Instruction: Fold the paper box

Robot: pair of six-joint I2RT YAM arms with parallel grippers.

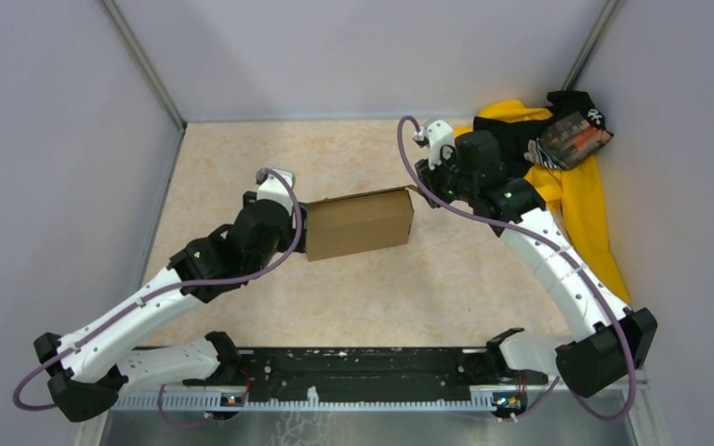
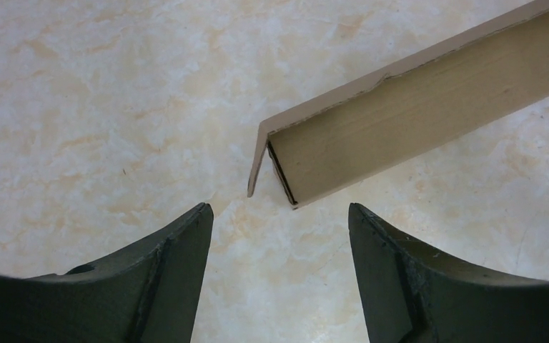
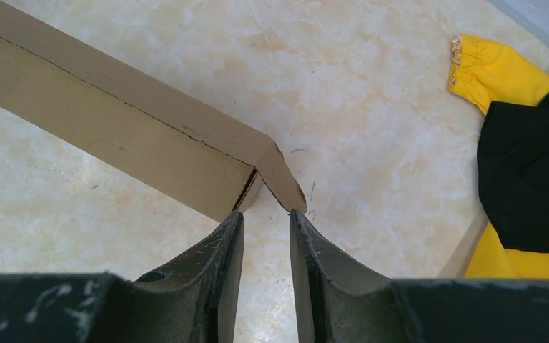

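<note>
Table (image 1: 409,288): pale stone pattern. The paper box (image 1: 358,223) is held up above it between both sets of fingers, and neither pair grips it.

Risk: a push at one end may shift or swing the ungripped box, or crease a flap off its score.

The long axis runs from fingertips to fingertips, with one short end just ahead of each pair.

Cloth pile (image 1: 581,200): off beside the right fingers.

Left gripper (image 2: 279,214): fingers wide apart, with nothing between.

Right gripper (image 3: 266,218): fingers nearly together, and the narrow gap is empty. A loose end flap (image 3: 280,179) reaches one tip; we cannot tell whether it touches.
</note>
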